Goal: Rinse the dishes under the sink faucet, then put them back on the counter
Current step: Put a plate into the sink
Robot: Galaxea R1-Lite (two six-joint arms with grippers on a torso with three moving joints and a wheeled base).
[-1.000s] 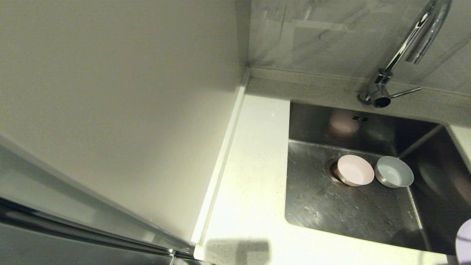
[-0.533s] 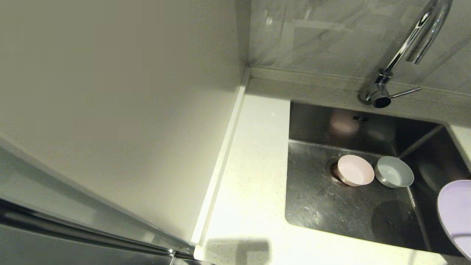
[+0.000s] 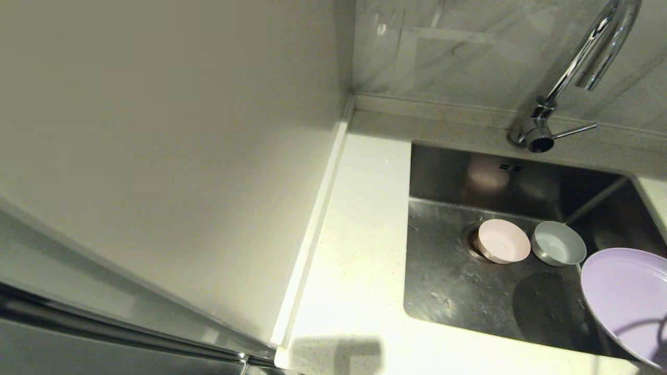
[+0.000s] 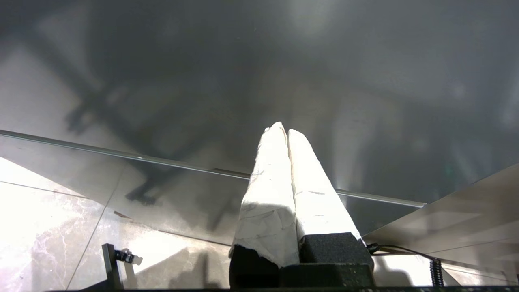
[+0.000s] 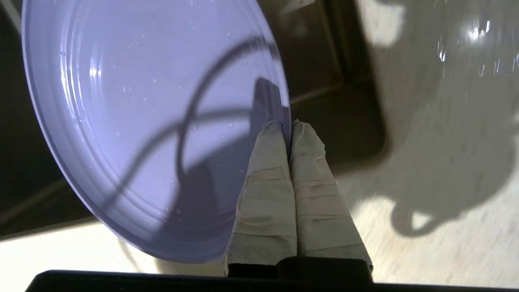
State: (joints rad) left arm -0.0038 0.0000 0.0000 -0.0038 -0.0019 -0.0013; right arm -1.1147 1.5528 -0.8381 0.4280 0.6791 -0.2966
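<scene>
The lilac plate [image 3: 625, 299] hangs tilted over the sink's [image 3: 458, 291] right front corner, its rim pinched by my right gripper [image 5: 288, 123], which is shut on it; the gripper itself is outside the head view. Water drops speckle the plate [image 5: 134, 113]. The pink bowl [image 3: 503, 240] sits on the drain strainer, with the blue-grey bowl [image 3: 557, 243] just right of it on the basin floor. At the back the chrome faucet [image 3: 583, 57] curves up, its lever [image 3: 573, 130] pointing right. My left gripper [image 4: 284, 129] is shut on nothing, parked low facing a grey panel.
The white speckled counter [image 3: 359, 250] runs along the sink's left side and front edge. A beige wall panel [image 3: 156, 130] stands on the left, behind a raised rim. A marble-look wall rises behind the faucet.
The lilac plate has come in from the right edge, moving left and further over the sink. The two bowls have not moved.
</scene>
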